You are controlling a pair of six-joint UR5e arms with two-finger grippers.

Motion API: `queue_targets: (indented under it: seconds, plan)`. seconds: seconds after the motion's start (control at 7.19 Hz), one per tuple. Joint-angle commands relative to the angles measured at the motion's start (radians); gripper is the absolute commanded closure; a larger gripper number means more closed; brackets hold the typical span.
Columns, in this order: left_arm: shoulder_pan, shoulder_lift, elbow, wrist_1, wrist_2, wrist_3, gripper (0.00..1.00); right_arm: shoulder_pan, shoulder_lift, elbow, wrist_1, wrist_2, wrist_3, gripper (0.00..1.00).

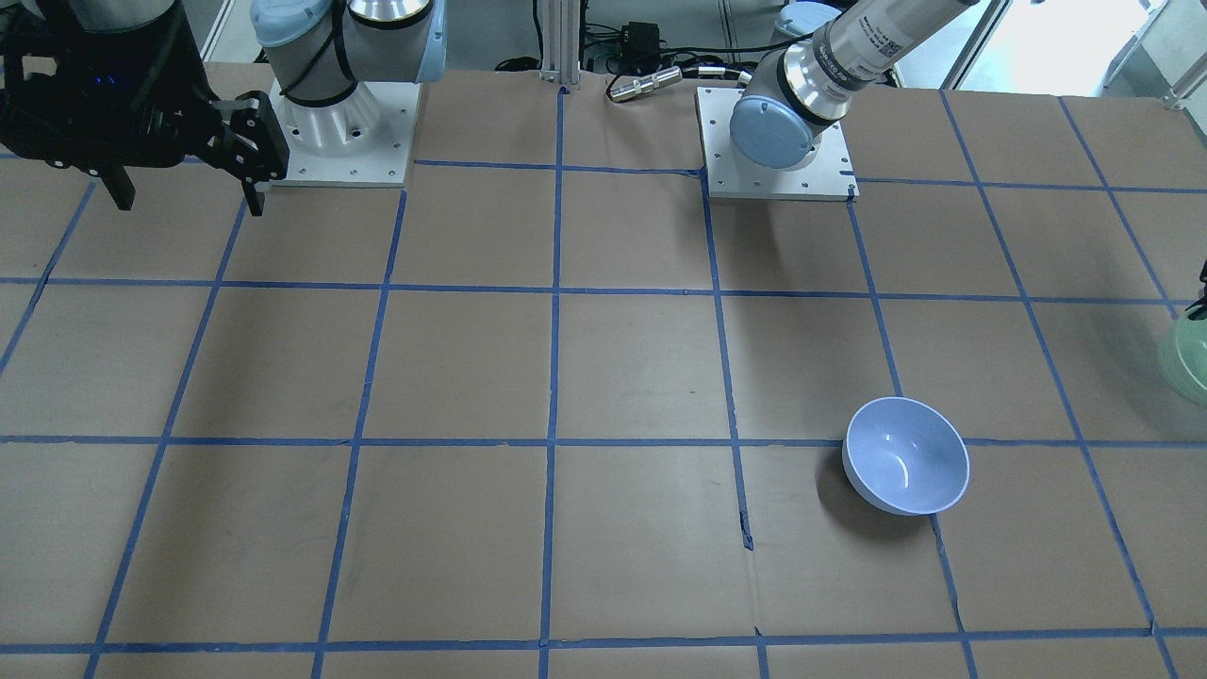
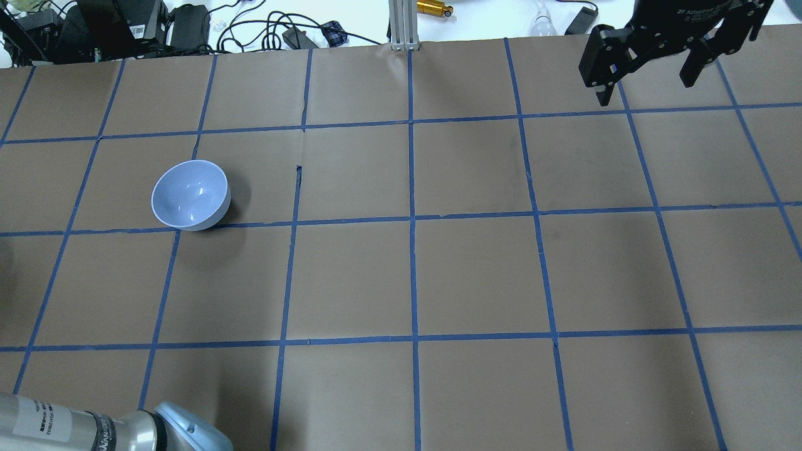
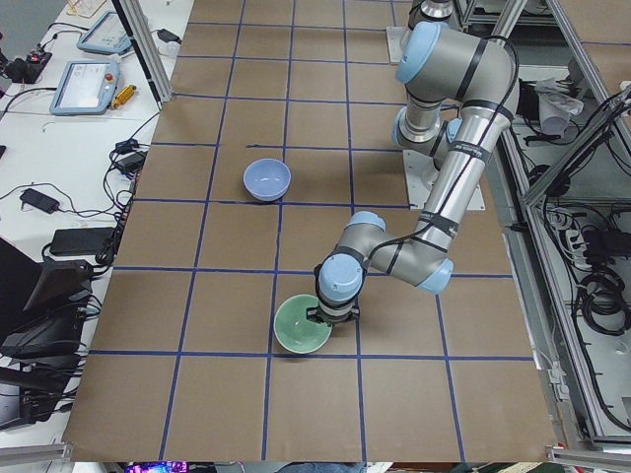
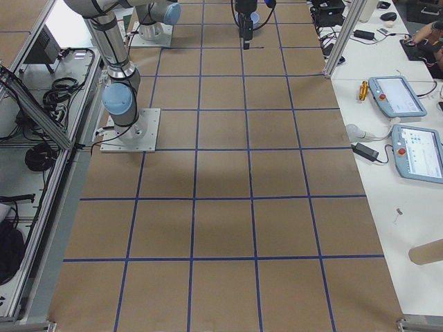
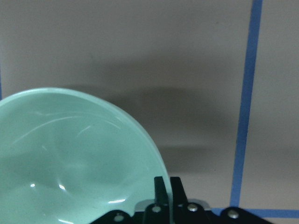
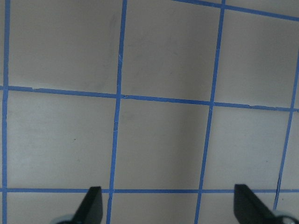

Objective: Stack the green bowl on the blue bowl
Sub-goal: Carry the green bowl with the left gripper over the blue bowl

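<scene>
The green bowl [image 5: 70, 158] fills the lower left of the left wrist view. My left gripper [image 5: 167, 189] is shut on its rim, with both fingers pinched together at the bowl's edge. In the exterior left view the bowl [image 3: 299, 327] sits low at the table's near end under the left gripper [image 3: 330, 313]. It is held clear of the table. It also shows at the right edge of the front view [image 1: 1190, 358]. The blue bowl [image 2: 190, 194] stands upright and empty on the table, also seen in the front view [image 1: 907, 455]. My right gripper [image 2: 645, 78] is open and empty, far from both bowls.
The table [image 2: 476, 269] is covered in brown paper with a blue tape grid. The arms' white base plates [image 1: 344, 151] [image 1: 778, 174] sit at the robot's edge. Cables and boxes [image 2: 188, 28] lie beyond the far edge.
</scene>
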Motion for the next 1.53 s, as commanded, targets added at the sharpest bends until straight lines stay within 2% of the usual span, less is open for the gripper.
queue_targets:
  seconds: [0.0,0.28,0.42,0.7,1.11,1.39]
  plan:
    - [-0.089,0.104,-0.009,-0.123,-0.02,-0.003,1.0,0.0,0.0,0.0,0.0,0.0,0.0,0.0]
    - [-0.229,0.232,-0.025,-0.166,-0.069,-0.005,1.0,0.0,0.0,0.0,0.0,0.0,0.0,0.0]
    - [-0.315,0.288,-0.029,-0.215,-0.074,-0.055,1.0,0.0,0.0,0.0,0.0,0.0,0.0,0.0]
    - [-0.505,0.373,-0.108,-0.237,-0.077,-0.251,1.0,0.0,0.0,0.0,0.0,0.0,0.0,0.0]
    - [-0.703,0.404,-0.237,-0.194,-0.078,-0.576,1.0,0.0,0.0,0.0,0.0,0.0,0.0,0.0]
    - [-0.717,0.373,-0.243,-0.134,-0.08,-0.585,1.0,0.0,0.0,0.0,0.0,0.0,0.0,0.0]
